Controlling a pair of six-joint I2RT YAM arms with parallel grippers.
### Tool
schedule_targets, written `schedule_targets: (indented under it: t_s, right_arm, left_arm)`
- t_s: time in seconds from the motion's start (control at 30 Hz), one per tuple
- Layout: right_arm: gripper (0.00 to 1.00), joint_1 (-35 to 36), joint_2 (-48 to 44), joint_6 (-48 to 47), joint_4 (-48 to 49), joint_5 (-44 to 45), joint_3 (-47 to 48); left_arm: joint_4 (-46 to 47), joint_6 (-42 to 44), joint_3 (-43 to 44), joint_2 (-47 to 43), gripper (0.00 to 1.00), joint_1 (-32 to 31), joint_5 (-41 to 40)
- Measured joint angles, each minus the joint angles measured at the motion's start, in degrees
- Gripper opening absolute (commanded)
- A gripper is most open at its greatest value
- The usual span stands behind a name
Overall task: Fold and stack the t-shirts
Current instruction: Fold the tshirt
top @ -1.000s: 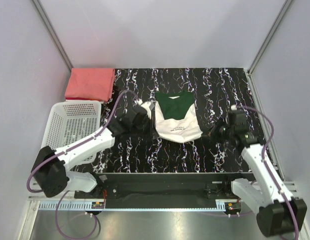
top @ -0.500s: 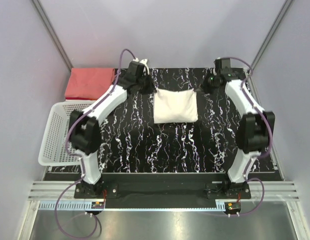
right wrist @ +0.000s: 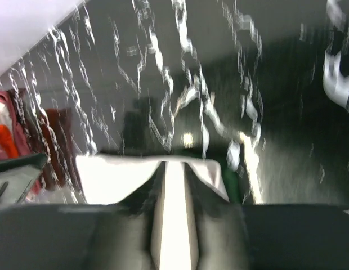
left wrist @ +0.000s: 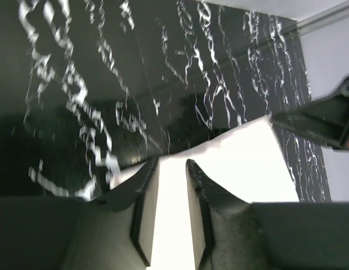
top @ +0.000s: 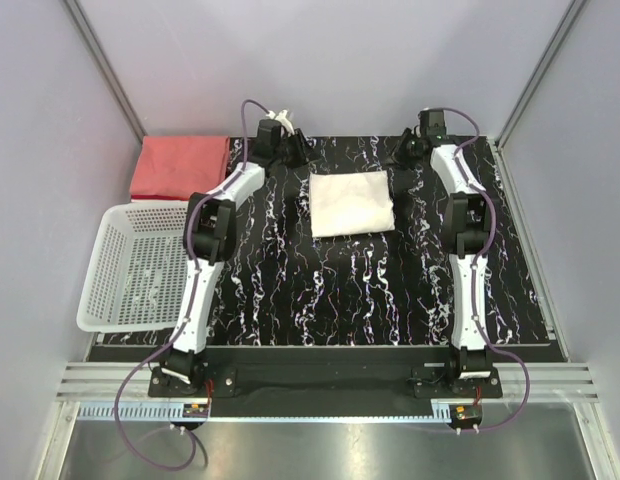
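The cream-white t-shirt (top: 352, 203) lies folded as a flat rectangle at the middle back of the table, with no lettering showing. It also shows in the left wrist view (left wrist: 236, 163) and the right wrist view (right wrist: 112, 177), where a dark green bit (right wrist: 232, 183) peeks out at its edge. My left gripper (top: 302, 155) (left wrist: 170, 162) hovers off its far left corner, jaws narrowly apart and empty. My right gripper (top: 402, 155) (right wrist: 174, 164) hovers off its far right corner, jaws narrowly apart. The salmon-red t-shirt (top: 180, 165) lies folded at the back left.
A white plastic mesh basket (top: 140, 262) stands at the left edge of the black marbled table (top: 370, 290). Grey walls enclose the back and both sides. Both arms are stretched out straight toward the far edge.
One second ago the shirt lay near the middle with its green part and lettering up. It is now a plain white rectangle farther back, and both arms have reached to the far edge.
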Motion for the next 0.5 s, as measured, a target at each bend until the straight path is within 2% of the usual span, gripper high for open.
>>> schedule_targets:
  t_s: [0.03, 0.07, 0.13, 0.2, 0.23, 0.33, 0.37, 0.4, 0.47, 0.5]
  right_arm:
    - [0.51, -0.3, 1.7, -0.1, 0.2, -0.4, 2.3]
    - [0.6, -0.7, 3.5, -0.2, 0.2, -1.0, 5.0]
    - [0.67, -1.6, 6.0, -1.3, 0.0, -2.7, 9.5]
    - [0.66, -2.7, 6.1, -2.5, 0.0, -4.5, 10.3]
    - [0.63, -3.2, 5.7, -3.0, 0.0, -5.1, 10.1]
    - [0.45, -5.2, 1.1, -5.0, -0.7, -7.4, 3.8]
    - [0.18, -6.0, -1.4, -5.6, -0.8, -8.4, 0.3]
    - [0.1, -6.6, -4.0, -6.4, -1.1, -9.5, -3.2]
    - [0.01, -7.3, -8.9, -6.4, -1.5, -12.2, -9.2]
    - [0.01, -7.3, -11.6, -6.4, -1.3, -13.9, -12.7]
  left_arm:
    - [0.9, -0.2, 2.0, 1.9, 0.34, 0.1, 1.0]
    - [1.1, -0.2, 3.8, 3.4, 0.36, 0.2, 1.5]
    - [1.3, -0.2, 4.7, 4.3, 0.41, 0.3, 2.2]
    - [2.7, -0.1, 3.5, 3.5, 0.41, 0.4, 2.4]
    - [3.2, 0.1, 1.9, 2.4, 0.41, 0.4, 2.5]
    - [3.7, 0.7, -4.8, -2.2, 0.37, 0.5, 3.3]
    - [3.8, 1.0, -7.2, -4.1, 0.36, 0.4, 4.0]
    - [3.8, 1.1, -8.9, -5.5, 0.35, 0.4, 4.5]
    - [3.7, 1.6, -13.1, -9.1, 0.35, 0.2, 5.6]
    - [3.7, 1.9, -15.0, -10.8, 0.35, 0.0, 6.3]
